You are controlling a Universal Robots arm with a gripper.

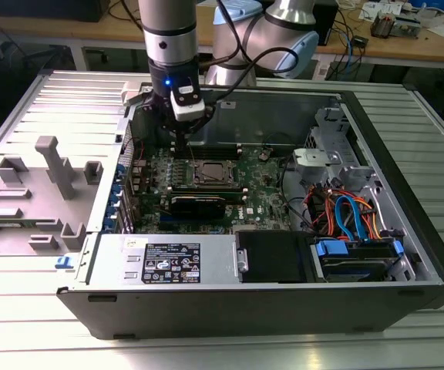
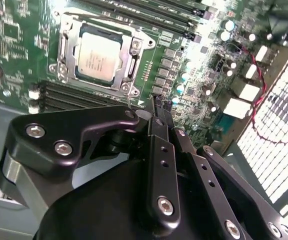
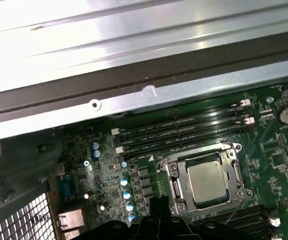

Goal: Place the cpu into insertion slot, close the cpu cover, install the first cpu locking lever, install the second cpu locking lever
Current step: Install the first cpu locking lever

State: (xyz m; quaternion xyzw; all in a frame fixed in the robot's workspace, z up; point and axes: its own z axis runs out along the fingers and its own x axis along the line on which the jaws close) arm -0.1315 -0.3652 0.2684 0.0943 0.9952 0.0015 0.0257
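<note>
The dull silver square cpu (image 2: 98,56) sits in the dark metal-rimmed insertion slot (image 2: 132,64). The thin silver-grey cpu cover (image 2: 65,45) lies flat around it. The black end effector (image 2: 156,104) is clenched and grasps nothing. In the exterior view, the cpu is at its 4 o'clock.

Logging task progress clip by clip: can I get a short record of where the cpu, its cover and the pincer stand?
cpu: seated in the insertion slot, silver top up
cpu cover: down, framing the cpu
pincer: shut, nothing seen in it, tips close to one corner of the cover; contact cannot be told
locking levers: state cannot be told
setting: green circuit board inside an open computer case
</note>
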